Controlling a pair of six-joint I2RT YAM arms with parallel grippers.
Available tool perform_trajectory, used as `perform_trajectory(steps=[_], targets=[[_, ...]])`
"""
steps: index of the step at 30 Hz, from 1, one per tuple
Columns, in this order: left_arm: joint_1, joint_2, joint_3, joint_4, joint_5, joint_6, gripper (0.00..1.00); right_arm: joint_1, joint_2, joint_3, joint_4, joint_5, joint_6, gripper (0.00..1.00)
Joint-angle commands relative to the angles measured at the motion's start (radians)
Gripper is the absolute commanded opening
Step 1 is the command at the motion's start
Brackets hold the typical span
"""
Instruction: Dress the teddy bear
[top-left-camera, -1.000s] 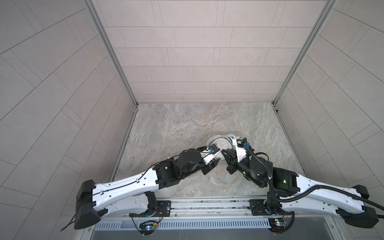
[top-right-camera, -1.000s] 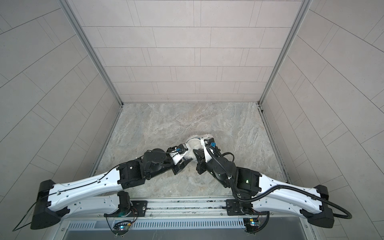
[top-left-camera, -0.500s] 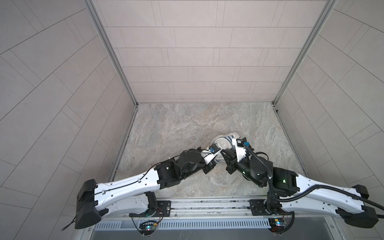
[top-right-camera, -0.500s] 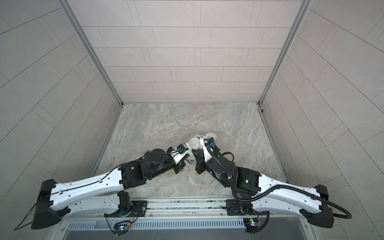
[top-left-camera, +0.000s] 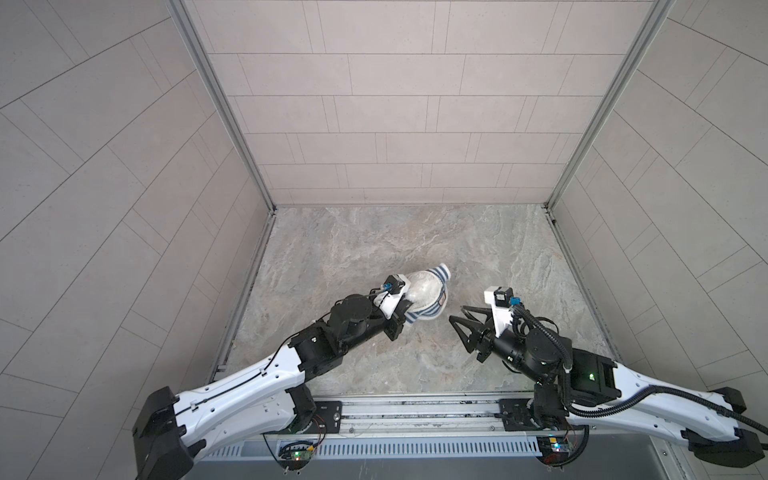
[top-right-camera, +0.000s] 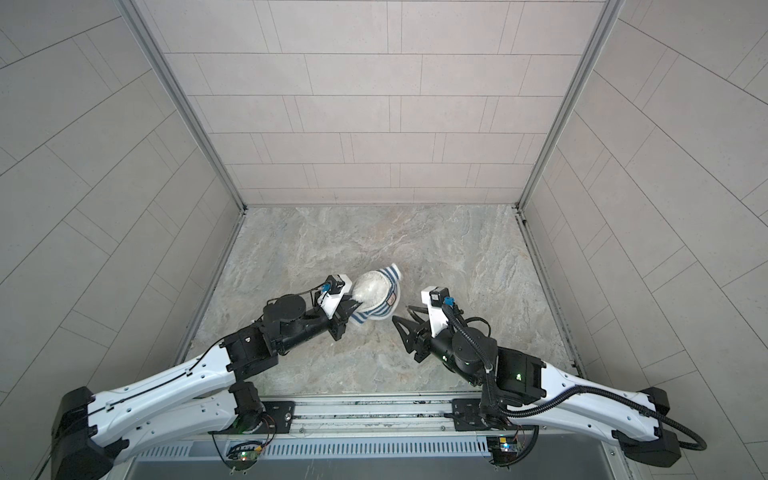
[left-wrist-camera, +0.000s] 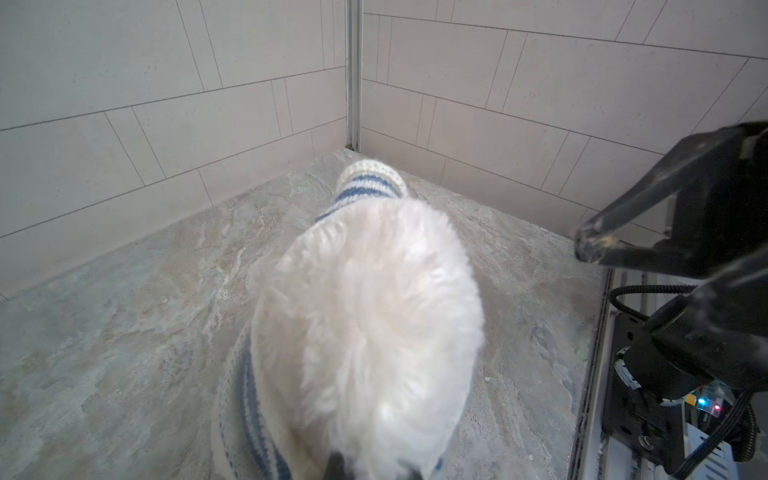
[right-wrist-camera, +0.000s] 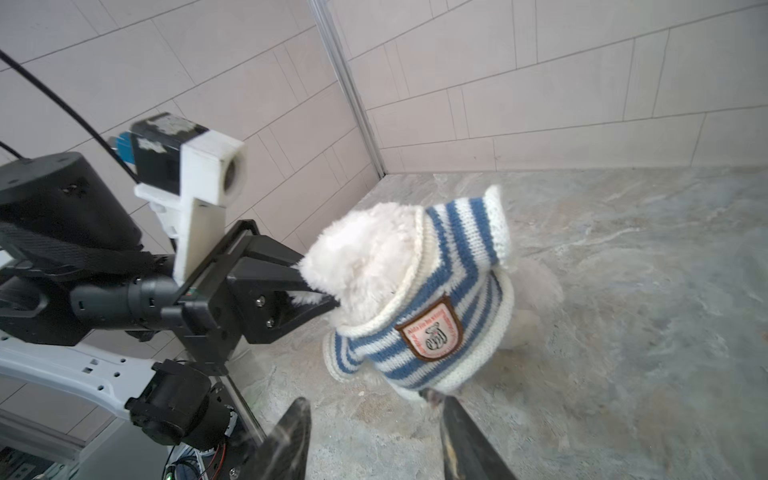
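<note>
The fluffy white teddy bear (top-left-camera: 420, 289) (top-right-camera: 371, 286) is near the middle of the stone floor, wearing a blue-and-white striped shirt (right-wrist-camera: 453, 291) with a brown chest badge (right-wrist-camera: 432, 332). My left gripper (right-wrist-camera: 318, 289) (left-wrist-camera: 374, 471) is shut on the fur of the bear's head (right-wrist-camera: 365, 253), with fur filling the left wrist view. The shirt collar sits around the neck and one sleeve (left-wrist-camera: 370, 183) sticks out. My right gripper (top-left-camera: 456, 313) (top-right-camera: 401, 312) (right-wrist-camera: 376, 403) stands open to the right of the bear, just short of the shirt hem, holding nothing.
Tiled walls (top-left-camera: 399, 124) close in the marble-patterned floor (top-left-camera: 415, 241) on three sides. A metal rail (top-left-camera: 415, 409) carrying both arm bases runs along the front edge. No other loose objects show.
The right gripper has opened, let go of the shirt and drawn back to the right. The left gripper has shut on the bear's head and holds the bear slightly farther left.
</note>
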Motion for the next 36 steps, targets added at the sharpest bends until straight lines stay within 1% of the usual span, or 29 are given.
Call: perform_trajectory(steps=[1,3,5,9,10,12,16,20,23,31,36], targets=[[0.005,-0.043,-0.037,0.075,0.033,-0.051,0.0,-0.078,-0.021,-0.065,0.039,-0.021,0.147,0.52],[0.006,-0.064,-0.063,0.079,0.029,-0.069,0.0,-0.145,-0.019,-0.105,0.111,-0.104,0.195,0.5],[0.007,-0.09,-0.089,0.083,0.023,-0.086,0.0,-0.209,-0.01,-0.141,0.19,-0.174,0.246,0.46],[0.015,-0.129,-0.128,0.087,0.034,-0.116,0.0,-0.308,0.041,-0.226,0.451,-0.322,0.342,0.35],[0.015,-0.135,-0.139,0.092,0.033,-0.124,0.0,-0.328,0.065,-0.236,0.508,-0.359,0.363,0.34],[0.015,-0.15,-0.158,0.105,0.038,-0.135,0.0,-0.349,0.102,-0.242,0.583,-0.401,0.385,0.35],[0.015,-0.171,-0.175,0.106,0.045,-0.142,0.0,-0.381,0.188,-0.239,0.693,-0.478,0.423,0.39],[0.015,-0.184,-0.185,0.115,0.057,-0.147,0.0,-0.385,0.246,-0.237,0.726,-0.476,0.429,0.38],[0.015,-0.194,-0.192,0.112,0.051,-0.148,0.0,-0.397,0.261,-0.246,0.755,-0.476,0.438,0.36],[0.015,-0.216,-0.204,0.117,0.069,-0.15,0.0,-0.402,0.281,-0.251,0.735,-0.465,0.436,0.35],[0.015,-0.21,-0.195,0.118,0.086,-0.141,0.0,-0.402,0.333,-0.267,0.8,-0.463,0.456,0.35]])
